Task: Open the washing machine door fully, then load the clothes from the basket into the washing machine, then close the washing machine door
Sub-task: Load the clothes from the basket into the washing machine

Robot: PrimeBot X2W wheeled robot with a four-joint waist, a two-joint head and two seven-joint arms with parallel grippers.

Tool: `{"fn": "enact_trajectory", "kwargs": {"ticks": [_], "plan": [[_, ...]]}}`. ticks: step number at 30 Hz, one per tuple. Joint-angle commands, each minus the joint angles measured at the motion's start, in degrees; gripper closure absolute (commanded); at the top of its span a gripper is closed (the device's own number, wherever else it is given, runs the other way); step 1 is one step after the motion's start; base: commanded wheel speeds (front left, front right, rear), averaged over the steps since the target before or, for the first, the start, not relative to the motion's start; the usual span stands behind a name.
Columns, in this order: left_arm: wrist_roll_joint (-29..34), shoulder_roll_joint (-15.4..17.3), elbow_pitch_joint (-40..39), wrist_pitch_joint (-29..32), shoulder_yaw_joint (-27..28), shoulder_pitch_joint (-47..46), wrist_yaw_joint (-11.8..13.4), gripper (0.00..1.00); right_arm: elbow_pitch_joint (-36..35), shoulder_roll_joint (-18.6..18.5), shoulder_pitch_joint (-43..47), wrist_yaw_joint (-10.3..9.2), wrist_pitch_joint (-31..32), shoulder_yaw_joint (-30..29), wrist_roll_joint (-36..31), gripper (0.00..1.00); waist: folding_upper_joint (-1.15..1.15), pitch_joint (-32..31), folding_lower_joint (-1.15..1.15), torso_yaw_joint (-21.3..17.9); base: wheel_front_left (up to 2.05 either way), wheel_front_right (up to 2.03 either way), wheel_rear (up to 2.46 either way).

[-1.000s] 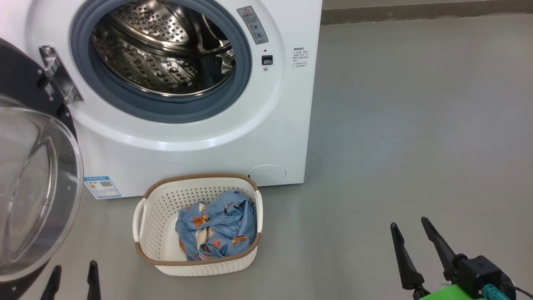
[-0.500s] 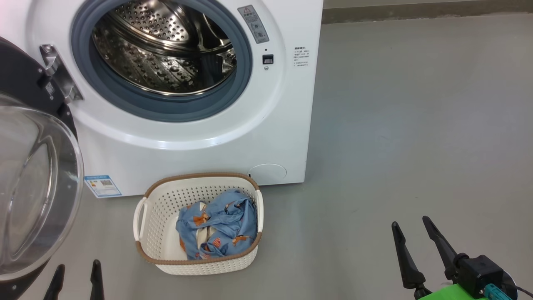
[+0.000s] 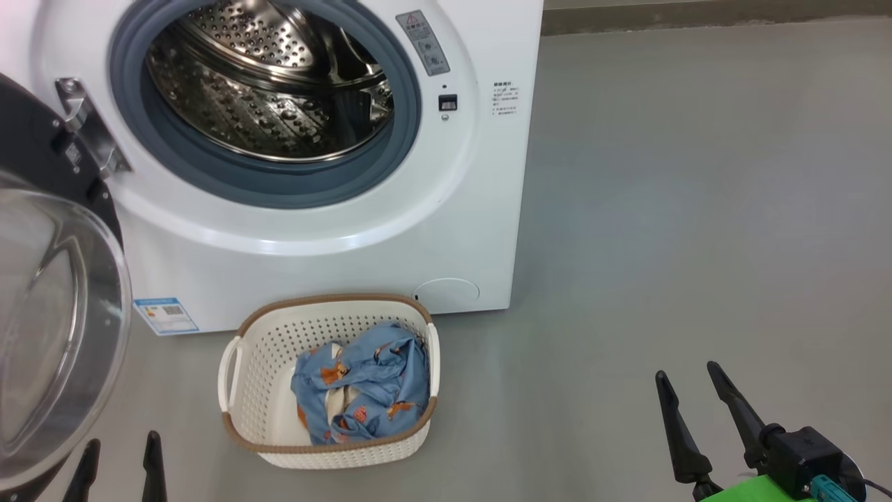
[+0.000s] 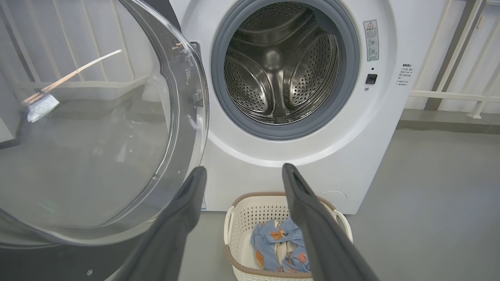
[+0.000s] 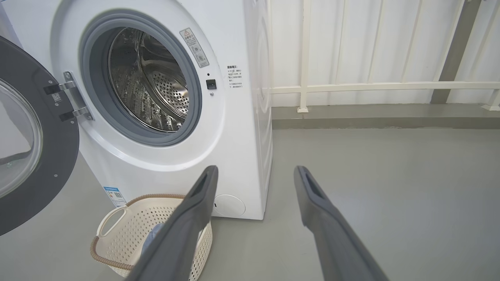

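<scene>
While the washing machine door (image 3: pixel 49 300) stands swung open at the left, the clothes (image 3: pixel 362 383) lie bunched in the basket (image 3: pixel 259 328) on the floor (image 3: pixel 662 209) before the washing machine (image 3: pixel 313 244), and left gripper (image 3: pixel 122 440) and right gripper (image 3: pixel 685 371) hover spread wide, holding nothing.

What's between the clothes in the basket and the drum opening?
Nothing visible. The washing machine door is swung out left, clear of the opening; the clothes lie uncovered in the basket on the floor, in front of and below the drum.
</scene>
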Motion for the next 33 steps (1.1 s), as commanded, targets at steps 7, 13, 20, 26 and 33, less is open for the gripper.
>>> {"fn": "enact_trajectory", "kwargs": {"ticks": [7, 13, 20, 26, 33], "plan": [[-0.3, 1.3, -1.4, -0.3, 2.8, -3.9, -0.1, 0.00, -1.8, -0.4, -1.1, 0.36, -0.3, 1.3, 0.6, 0.00, 0.00, 0.8, 0.00, 0.1, 1.93, -1.93, 0.00], [0.7, 0.3, -0.8, -0.3, 4.4, -4.7, -0.1, 0.00, -2.1, -0.4, -1.4, 0.36, -0.3, 1.0, 0.3, 0.00, 0.00, 1.6, 0.00, 0.3, 1.59, -1.59, 0.00], [0.5, 0.4, -0.6, -0.3, 4.3, -4.9, -0.2, 0.00, -2.1, -0.4, -1.7, 0.36, -0.3, 1.0, 0.3, 0.00, 0.00, 2.1, 0.00, 0.4, 0.82, -0.82, 0.00], [0.2, 0.8, -0.3, -0.3, 3.4, -4.3, -0.2, 0.00, -1.6, -0.4, -1.8, 0.36, -0.3, 1.1, 0.3, 0.00, 0.00, 1.5, 0.00, 0.2, 0.07, -0.07, 0.00], [0.2, 0.6, -0.7, -0.3, 2.9, -3.6, -0.2, 0.00, -1.3, -0.4, -1.5, 0.36, -0.3, 1.2, 0.4, 0.00, 0.00, 0.9, 0.00, 0.2, 0.00, 0.00, 0.00]]}}
